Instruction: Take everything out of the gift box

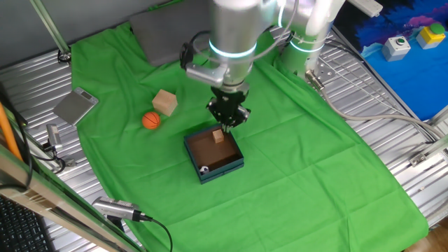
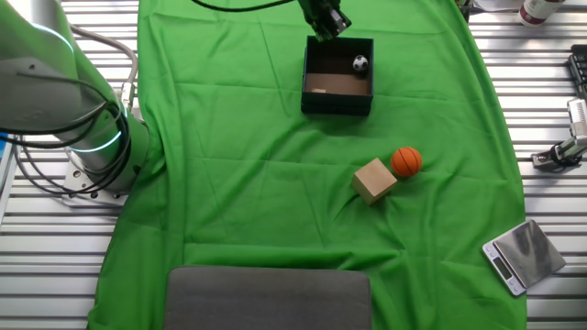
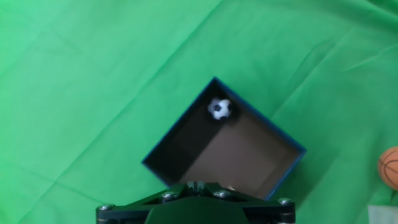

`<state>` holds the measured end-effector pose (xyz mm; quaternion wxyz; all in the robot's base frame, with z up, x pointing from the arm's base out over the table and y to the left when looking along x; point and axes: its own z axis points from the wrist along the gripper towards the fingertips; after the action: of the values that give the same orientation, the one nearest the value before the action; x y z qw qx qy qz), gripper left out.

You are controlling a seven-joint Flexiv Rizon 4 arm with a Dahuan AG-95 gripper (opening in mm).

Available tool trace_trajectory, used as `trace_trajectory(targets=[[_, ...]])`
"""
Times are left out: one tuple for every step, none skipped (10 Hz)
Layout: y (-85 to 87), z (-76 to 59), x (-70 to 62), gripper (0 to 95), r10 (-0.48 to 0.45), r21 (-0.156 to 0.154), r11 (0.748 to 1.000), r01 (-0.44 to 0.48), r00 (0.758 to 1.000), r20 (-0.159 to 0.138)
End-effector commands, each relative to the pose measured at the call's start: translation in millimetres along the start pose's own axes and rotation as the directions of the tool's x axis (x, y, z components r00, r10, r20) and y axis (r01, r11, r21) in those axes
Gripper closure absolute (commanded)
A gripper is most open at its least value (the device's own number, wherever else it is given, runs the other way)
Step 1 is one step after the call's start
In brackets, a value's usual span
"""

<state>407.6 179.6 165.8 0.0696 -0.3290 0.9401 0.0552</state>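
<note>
The gift box sits on the green cloth, teal outside and brown inside. A tiny soccer ball lies in one corner of it. A small tan cube rests by the opposite wall. My gripper hangs just above that cube's side of the box, fingers together and holding nothing. Outside the box, a second tan cube and an orange ball lie side by side on the cloth.
A flat grey plate lies at one end of the cloth. A small silver scale sits partly on the cloth and partly on the metal table. The arm's base stands beside the cloth.
</note>
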Motion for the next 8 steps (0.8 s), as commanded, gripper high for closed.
trace_trajectory(targets=[[4.6, -4.6, 4.9, 95.0, -0.096, -0.002, 0.995, 0.096, 0.994, -0.054], [5.5, -6.4, 5.9, 95.0, -0.084, -0.025, 0.996, 0.083, 0.995, -0.062], [5.5, -6.4, 5.4, 95.0, -0.049, -0.011, 0.999, 0.049, 0.996, -0.072], [5.4, -6.6, 4.3, 95.0, 0.002, 0.017, 1.000, -0.001, 0.996, -0.089], [5.5, -9.0, 4.6, 95.0, -0.001, 0.025, 1.000, 0.003, 0.995, -0.095], [5.5, -9.1, 4.7, 95.0, -0.006, 0.058, 0.998, 0.013, 0.994, -0.109], [5.6, -9.1, 4.3, 95.0, -0.026, 0.059, 0.998, 0.033, 0.994, -0.110], [4.4, -8.6, -3.3, 95.0, -0.071, 0.083, 0.993, 0.083, 0.988, -0.136]])
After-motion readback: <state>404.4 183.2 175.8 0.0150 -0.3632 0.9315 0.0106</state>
